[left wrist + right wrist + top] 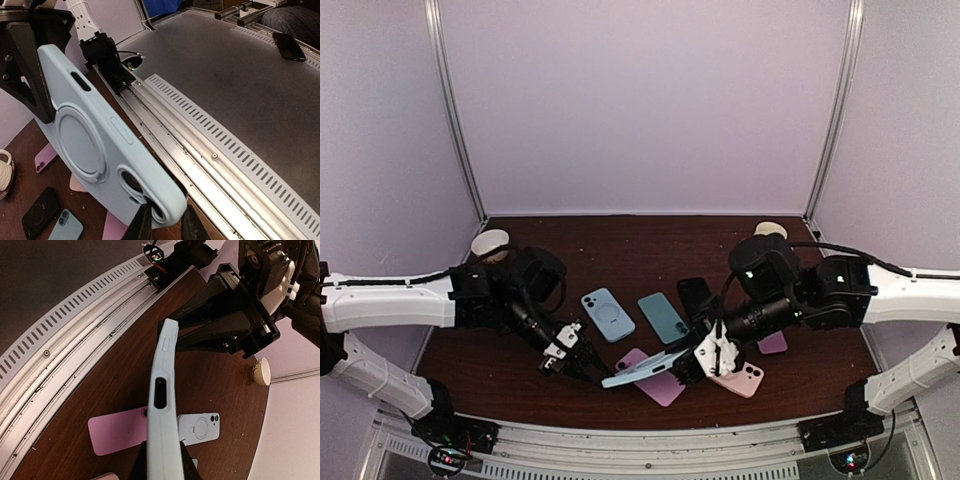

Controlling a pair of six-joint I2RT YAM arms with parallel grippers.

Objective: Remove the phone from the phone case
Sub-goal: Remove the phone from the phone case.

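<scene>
Both left fingers (141,226) and right fingers (186,465) are clamping the blue case (642,371) midair; it's needing a corner peeled back next.

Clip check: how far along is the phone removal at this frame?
Done: the light blue case is up off the table. In hand: the left gripper and right gripper each clamp one end of it. Left: no phone shows apart from the case, and dark lenses fill its camera cutout in the left wrist view, so the separation itself seems not yet done.
</scene>
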